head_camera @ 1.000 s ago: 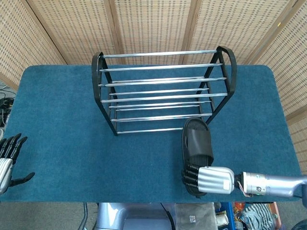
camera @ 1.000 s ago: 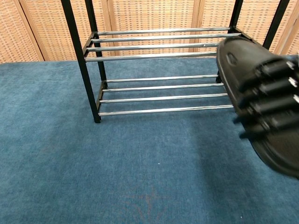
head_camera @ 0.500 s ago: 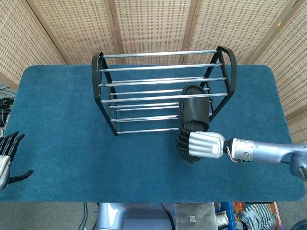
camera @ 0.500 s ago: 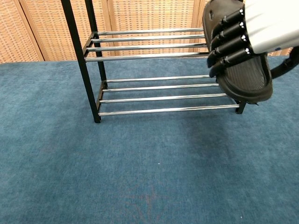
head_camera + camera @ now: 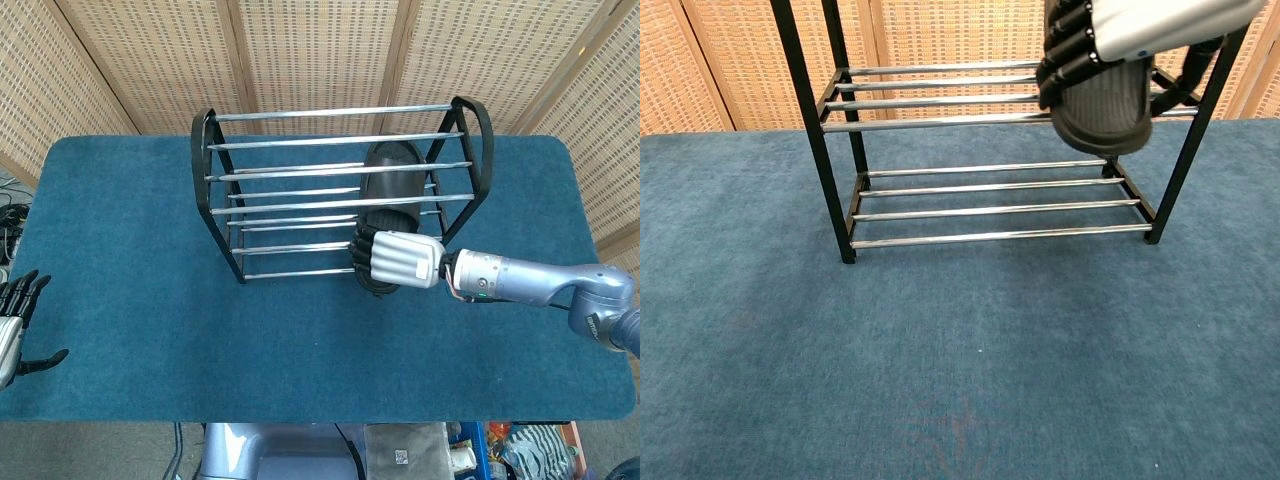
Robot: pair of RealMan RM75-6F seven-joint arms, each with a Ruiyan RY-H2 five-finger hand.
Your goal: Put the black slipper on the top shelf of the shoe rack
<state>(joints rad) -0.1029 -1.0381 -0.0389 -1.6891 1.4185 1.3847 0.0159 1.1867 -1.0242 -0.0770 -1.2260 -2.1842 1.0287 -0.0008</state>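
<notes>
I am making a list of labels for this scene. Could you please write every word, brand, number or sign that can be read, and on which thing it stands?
No text can be read in either view.
Black slipper: no brand or number shows.
Shoe rack: bare metal bars, no label.
Small white label below the table's front edge: it bears a dark mark, too small to read.
Right hand and forearm: no readable marking.

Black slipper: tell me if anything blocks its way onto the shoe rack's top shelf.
Nothing visible does. The right hand holds the black slipper at the right part of the shoe rack. The top shelf bars are bare, with no other shoe on them. The left hand rests far off at the table edge.
</notes>
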